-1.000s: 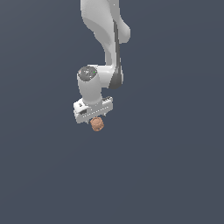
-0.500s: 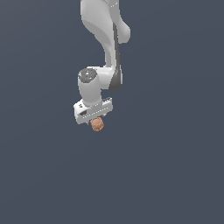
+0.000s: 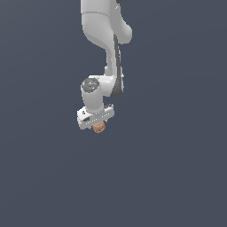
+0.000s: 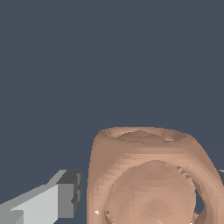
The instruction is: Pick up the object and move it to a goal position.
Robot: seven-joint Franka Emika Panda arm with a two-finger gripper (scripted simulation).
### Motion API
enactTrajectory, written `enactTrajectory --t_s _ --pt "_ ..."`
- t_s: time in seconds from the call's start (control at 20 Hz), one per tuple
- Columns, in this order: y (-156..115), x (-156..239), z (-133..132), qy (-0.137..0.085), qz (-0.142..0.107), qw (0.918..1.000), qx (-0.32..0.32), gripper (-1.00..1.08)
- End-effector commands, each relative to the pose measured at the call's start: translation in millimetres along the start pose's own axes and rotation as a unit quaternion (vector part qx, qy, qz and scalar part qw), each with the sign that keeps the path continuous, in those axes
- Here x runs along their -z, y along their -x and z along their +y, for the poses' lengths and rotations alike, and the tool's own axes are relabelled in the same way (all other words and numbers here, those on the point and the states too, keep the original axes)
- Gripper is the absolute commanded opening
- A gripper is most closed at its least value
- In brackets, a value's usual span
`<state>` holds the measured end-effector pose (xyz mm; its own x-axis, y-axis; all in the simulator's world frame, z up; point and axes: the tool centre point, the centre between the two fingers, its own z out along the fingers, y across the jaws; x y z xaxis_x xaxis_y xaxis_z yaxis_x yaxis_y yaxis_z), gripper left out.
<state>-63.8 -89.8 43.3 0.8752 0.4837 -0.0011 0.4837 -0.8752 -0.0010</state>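
The object, a lumpy brown-orange ball [image 3: 99,127], shows just under the white hand in the exterior view. In the wrist view the ball [image 4: 151,183] fills the space between the fingers. My gripper [image 3: 95,119] is around it. One grey-tipped finger [image 4: 65,197] stands beside the ball with a narrow gap showing. The other finger only peeks in at the picture's edge. The jaws look open, slightly wider than the ball. No goal marker shows.
The white arm [image 3: 104,26] comes down from the top of the exterior view. A plain dark grey-blue surface [image 3: 177,177] lies all around, with no other objects or edges in view.
The wrist and hand have moved slightly down in the exterior view, closer over the ball. The ball has stayed in the same spot.
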Motion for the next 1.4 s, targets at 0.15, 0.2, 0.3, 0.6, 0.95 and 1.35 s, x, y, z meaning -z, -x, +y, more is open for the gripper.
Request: enactTrajectory --t_s 0.15,0.2,0.3,0.6,0.95,1.35 --pt "-0.6 -4.0 0.7 0.000 0.001 1.0000 0.000 -1.00" --pt "-0.6 -4.0 0.7 0.000 0.001 1.0000 0.000 -1.00" --pt "-0.6 -4.0 0.7 0.000 0.001 1.0000 0.000 -1.00" --pt "-0.7 -3.1 1.2 0.001 0.001 1.0000 0.000 -1.00" --pt "7.8 8.1 6.0 0.001 0.001 1.0000 0.000 -1.00" --pt "38.7 49.6 23.8 0.001 0.001 1.0000 0.000 -1.00"
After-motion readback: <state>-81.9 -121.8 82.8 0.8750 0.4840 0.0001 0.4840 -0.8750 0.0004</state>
